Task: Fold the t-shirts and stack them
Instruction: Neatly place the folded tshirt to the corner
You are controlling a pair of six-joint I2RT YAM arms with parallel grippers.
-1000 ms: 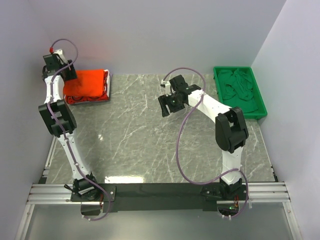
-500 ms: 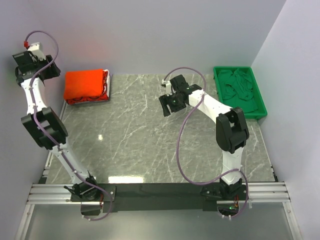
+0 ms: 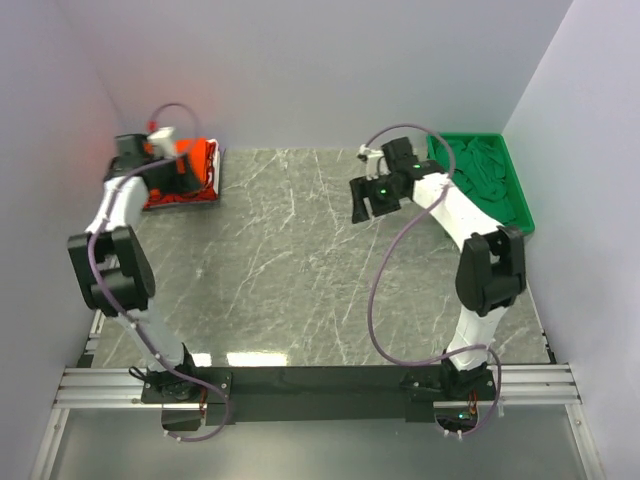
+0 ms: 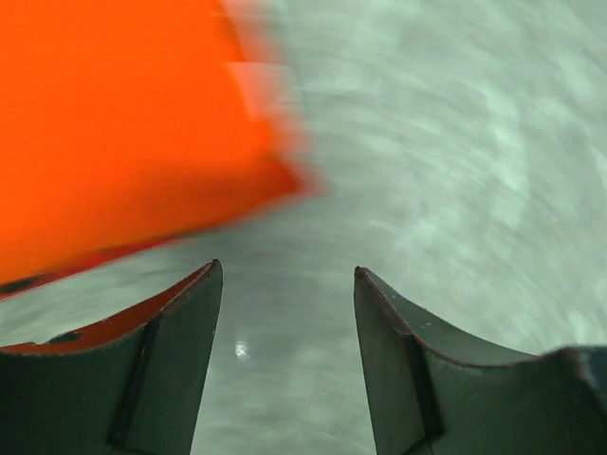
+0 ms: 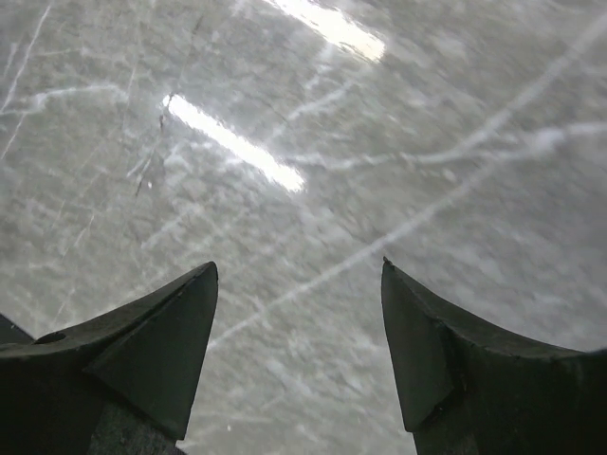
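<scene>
The orange t-shirt (image 3: 203,158) lies folded at the table's far left, on top of the red t-shirt, of which only an edge (image 3: 186,199) shows. In the left wrist view the orange t-shirt (image 4: 123,114) fills the upper left, a thin red strip (image 4: 57,272) beneath it. My left gripper (image 3: 176,168) hovers over this stack, open and empty (image 4: 287,284), its tips above bare table beside the stack's corner. My right gripper (image 3: 374,196) hangs open over the table's far middle, nothing between its fingers (image 5: 299,275).
A green tray (image 3: 480,138) holding crumpled green cloth (image 3: 492,178) stands at the far right, just past the right arm. The grey marble tabletop (image 3: 290,270) stretches between the arms. Walls close in on the left, back and right.
The left arm swung out to the left wall and has come back over the orange stack. The right arm moved right and farther back, closer to the green tray.
</scene>
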